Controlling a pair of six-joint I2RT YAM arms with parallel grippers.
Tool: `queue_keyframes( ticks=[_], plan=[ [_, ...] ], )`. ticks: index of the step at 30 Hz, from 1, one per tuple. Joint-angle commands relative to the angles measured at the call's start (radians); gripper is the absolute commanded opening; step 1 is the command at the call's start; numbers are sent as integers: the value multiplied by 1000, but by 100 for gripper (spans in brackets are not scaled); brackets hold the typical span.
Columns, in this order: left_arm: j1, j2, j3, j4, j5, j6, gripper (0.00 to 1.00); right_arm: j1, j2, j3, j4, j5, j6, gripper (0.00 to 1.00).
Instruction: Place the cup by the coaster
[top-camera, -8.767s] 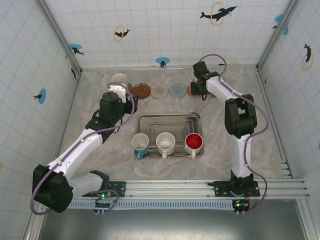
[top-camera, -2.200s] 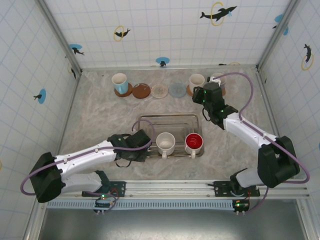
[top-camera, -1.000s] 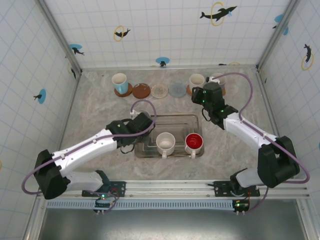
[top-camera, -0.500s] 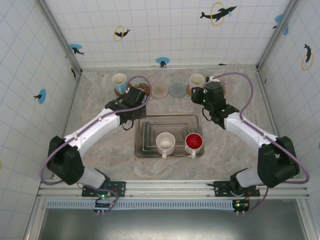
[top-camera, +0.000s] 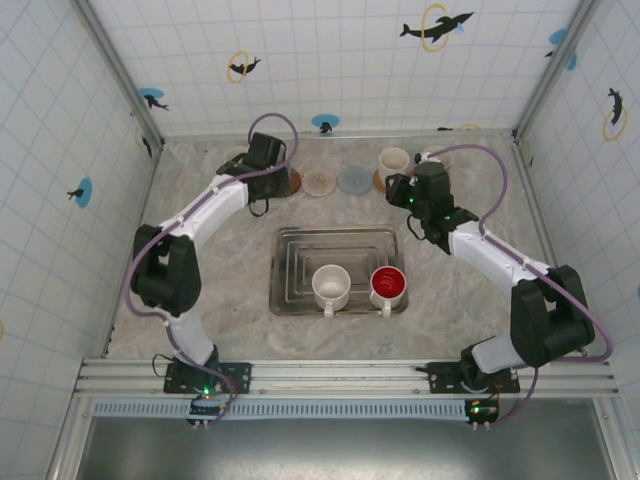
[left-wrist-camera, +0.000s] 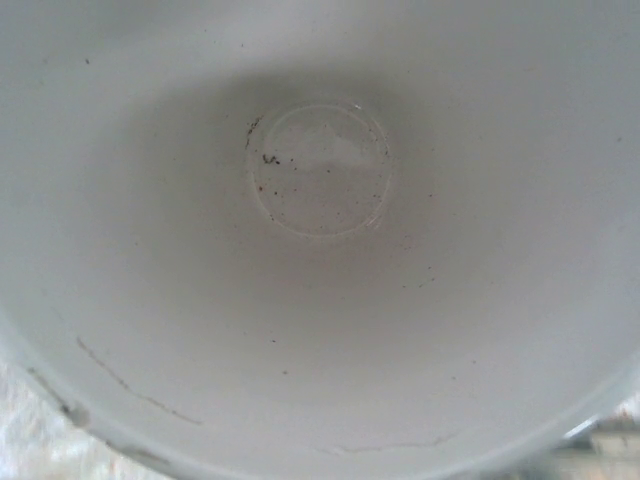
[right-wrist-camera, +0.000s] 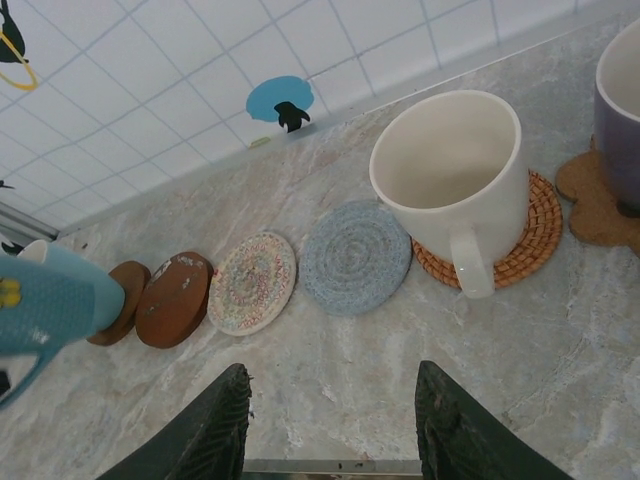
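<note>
The left wrist view looks straight down into a cup (left-wrist-camera: 320, 240) with a white inside, held close under the camera. My left gripper (top-camera: 262, 160) is shut on it at the back left, beside the brown coaster (top-camera: 285, 183). At the left edge of the right wrist view is a blue cup (right-wrist-camera: 50, 300); I cannot tell whether it is the held one. My right gripper (right-wrist-camera: 333, 378) stands open with nothing in it, high over the table in front of the row of coasters.
A patterned coaster (right-wrist-camera: 252, 282) and a blue-grey coaster (right-wrist-camera: 357, 256) lie bare. A cream mug (right-wrist-camera: 450, 170) sits on a wicker coaster (right-wrist-camera: 530, 235), a purple cup (right-wrist-camera: 622, 120) to its right. The metal tray (top-camera: 335, 236) holds a white cup (top-camera: 330, 286) and a red cup (top-camera: 388, 285).
My left arm has swung from the tray's left side to the back left corner, carrying the cup away from the tray. The right arm has risen and shifted.
</note>
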Motion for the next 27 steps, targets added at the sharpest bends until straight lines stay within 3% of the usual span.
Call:
queue_keyframes(
  ticks=[1, 10, 27],
  plan=[
    [17, 67, 130, 32, 16, 58, 0, -8, 18, 29, 39, -12, -2, 47],
    [43, 236, 313, -71, 2, 130, 0, -26, 50, 37, 40, -28, 1, 47],
    [60, 312, 318, -77, 5, 153, 0, -31, 97, 64, 36, -49, 6, 46]
  ],
)
